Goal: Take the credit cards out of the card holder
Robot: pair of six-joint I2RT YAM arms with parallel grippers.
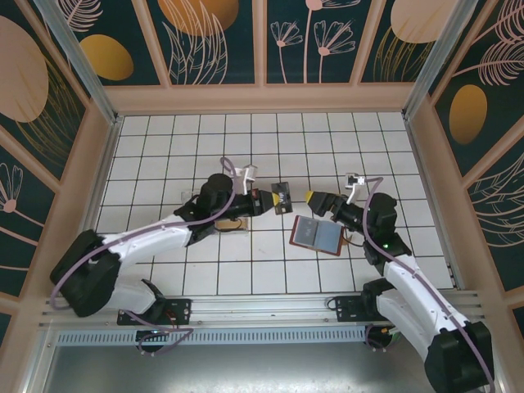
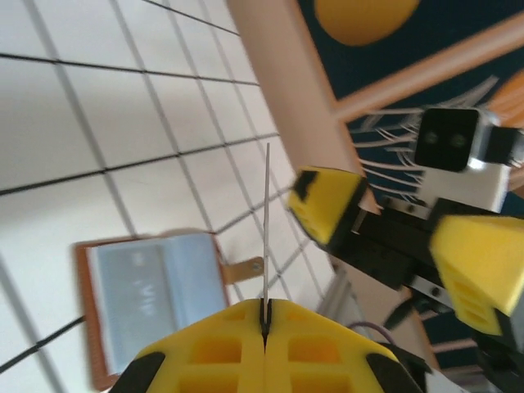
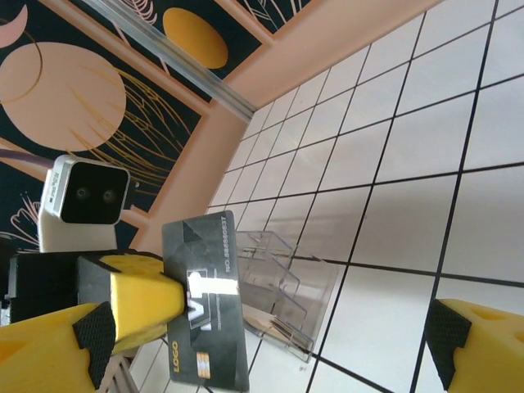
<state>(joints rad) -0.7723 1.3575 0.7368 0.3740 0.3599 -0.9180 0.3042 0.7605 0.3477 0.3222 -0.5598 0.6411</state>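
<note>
The brown card holder [image 1: 315,235] lies open on the tiles, blue-grey inside up; in the left wrist view the card holder [image 2: 151,286] is at lower left. My left gripper [image 1: 260,199] is shut on a dark credit card [image 1: 282,196] held in the air above the tiles. Its yellow fingers [image 2: 264,315] pinch the card [image 2: 267,229], seen edge-on. My right gripper [image 1: 315,205] stands open just right of the card, apart from it. In the right wrist view the black card [image 3: 205,303] faces the open right gripper [image 3: 270,356].
A clear plastic box [image 3: 307,286] stands on the tiles left of the card, under my left arm [image 1: 196,214]. Wooden walls [image 1: 262,98] fence the tiled floor on three sides. White tiles lie bare toward the back [image 1: 270,139].
</note>
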